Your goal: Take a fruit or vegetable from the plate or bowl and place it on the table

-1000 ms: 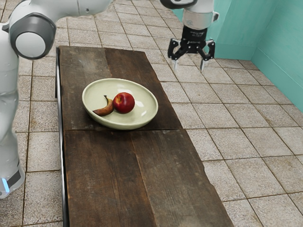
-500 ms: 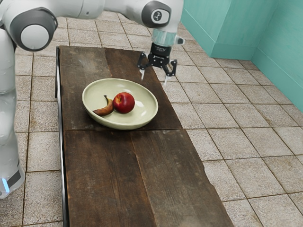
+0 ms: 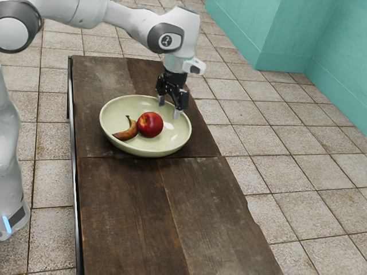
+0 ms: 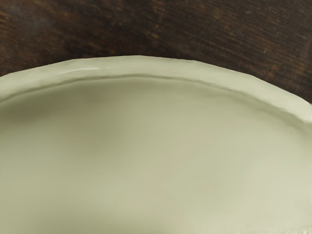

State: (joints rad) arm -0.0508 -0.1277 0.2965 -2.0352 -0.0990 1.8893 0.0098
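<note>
My gripper (image 3: 170, 111) is over the bowl's side toward the exterior view's right, with its fingers apart and nothing between them. The pale green bowl (image 3: 145, 152) rests on the dark wooden table (image 3: 132, 212). Inside it lie a red apple-like fruit (image 3: 150, 125) and, against that fruit on the exterior view's left, a small brownish banana (image 3: 126, 133). Both are off to the exterior view's left of my fingertips. From the wrist, the bowl (image 4: 146, 146) appears close below, its rim curving in front of the table (image 4: 161, 29).
Bare planks (image 3: 212, 200) of the table extend toward the exterior view's bottom. Beyond the table's long edge lies the tiled floor (image 3: 287, 172), with a teal wall (image 3: 338, 74) farther back.
My gripper has come from beyond the table toward the exterior view's left and down over the bowl, and my hand has turned. The bowl and both fruits have stayed put.
</note>
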